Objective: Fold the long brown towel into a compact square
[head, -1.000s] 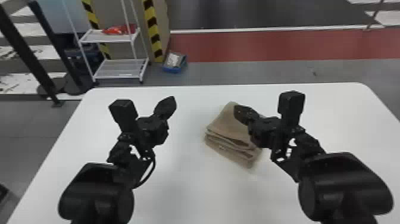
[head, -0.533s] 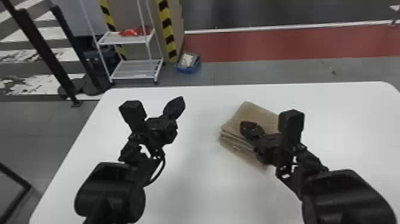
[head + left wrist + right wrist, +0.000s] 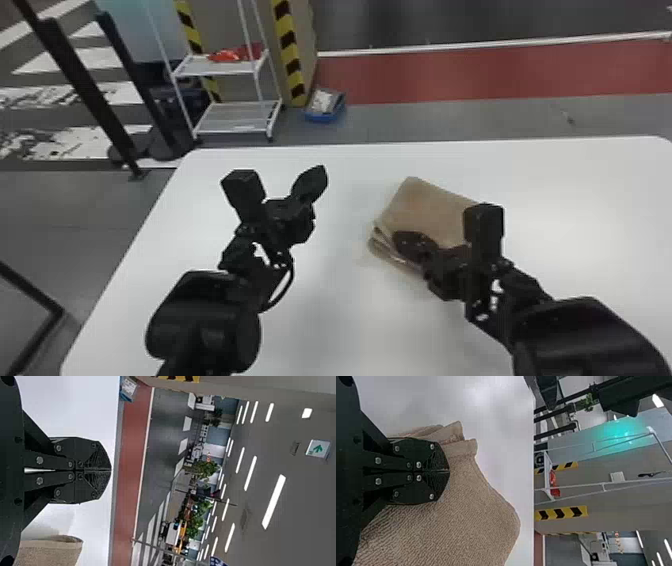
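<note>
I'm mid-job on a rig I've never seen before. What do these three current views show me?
This is a robot with two black arms. The head view looks forward and down, with its left arm on the left. Each wrist view comes from a camera on that arm and is turned sideways.

On the white table lies the brown towel, folded in layers. The left gripper is closed on nothing, to the towel's left. The right gripper is also closed, over the towel's near side. It doesn't seem to hold any cloth, though I can't tell whether it touches it.
</note>
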Action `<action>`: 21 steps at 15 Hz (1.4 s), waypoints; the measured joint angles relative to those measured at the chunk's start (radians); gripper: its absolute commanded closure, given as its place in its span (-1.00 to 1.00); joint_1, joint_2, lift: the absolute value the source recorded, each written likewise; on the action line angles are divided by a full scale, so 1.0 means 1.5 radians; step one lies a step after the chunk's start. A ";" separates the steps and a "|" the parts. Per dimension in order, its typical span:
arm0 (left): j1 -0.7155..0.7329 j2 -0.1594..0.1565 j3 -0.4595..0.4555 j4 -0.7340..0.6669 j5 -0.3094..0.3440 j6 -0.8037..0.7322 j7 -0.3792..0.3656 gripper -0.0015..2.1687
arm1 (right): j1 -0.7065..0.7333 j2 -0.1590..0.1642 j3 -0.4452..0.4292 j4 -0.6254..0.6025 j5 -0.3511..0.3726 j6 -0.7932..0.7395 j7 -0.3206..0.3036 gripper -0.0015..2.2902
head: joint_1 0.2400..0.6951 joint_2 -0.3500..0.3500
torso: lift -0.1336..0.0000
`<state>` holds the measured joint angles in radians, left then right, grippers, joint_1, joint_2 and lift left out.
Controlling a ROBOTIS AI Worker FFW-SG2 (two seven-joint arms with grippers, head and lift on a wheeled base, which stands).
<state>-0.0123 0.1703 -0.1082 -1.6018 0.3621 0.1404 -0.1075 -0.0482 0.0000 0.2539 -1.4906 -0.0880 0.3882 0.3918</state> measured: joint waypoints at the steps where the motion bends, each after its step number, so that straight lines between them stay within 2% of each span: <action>1: 0.000 0.000 0.000 0.002 -0.001 0.000 0.000 0.97 | 0.013 0.000 -0.002 -0.023 -0.004 0.009 0.007 0.86 | 1.00 0.52 | -0.84; 4: 0.003 0.001 0.001 0.008 -0.007 0.002 0.001 0.97 | 0.052 0.000 -0.017 -0.103 -0.030 0.037 0.025 0.86 | 1.00 0.54 | -0.84; 6: 0.006 0.001 0.002 0.019 -0.017 0.002 0.005 0.97 | 0.092 0.000 -0.038 -0.181 -0.040 0.020 0.030 0.86 | 1.00 0.53 | -0.84; 9: 0.020 0.003 0.006 0.026 -0.026 0.002 0.004 0.97 | 0.142 0.000 -0.107 -0.282 -0.040 -0.011 0.018 0.86 | 1.00 0.42 | -0.84; 12: 0.035 0.004 0.004 0.027 -0.026 0.005 -0.003 0.97 | 0.163 0.000 -0.223 -0.329 -0.029 -0.009 0.012 0.86 | 1.00 0.10 | -0.84; 14: 0.044 0.004 -0.002 0.027 -0.026 0.007 -0.011 0.97 | 0.174 0.000 -0.304 -0.340 -0.031 -0.011 0.025 0.86 | 1.00 -0.06 | -0.84; 17: 0.060 0.000 -0.007 0.027 -0.028 0.006 -0.014 0.97 | 0.193 0.000 -0.410 -0.343 -0.056 -0.031 0.047 0.86 | 1.00 -0.37 | -0.84; 21: 0.069 -0.004 -0.018 0.028 -0.036 0.006 -0.015 0.97 | 0.210 0.000 -0.516 -0.324 -0.111 -0.059 0.042 0.86 | 1.00 -0.70 | -0.84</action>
<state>0.0904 0.1641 -0.1356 -1.5601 0.3088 0.1493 -0.1298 0.2661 0.0000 -0.5194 -1.9761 -0.2542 0.2994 0.4541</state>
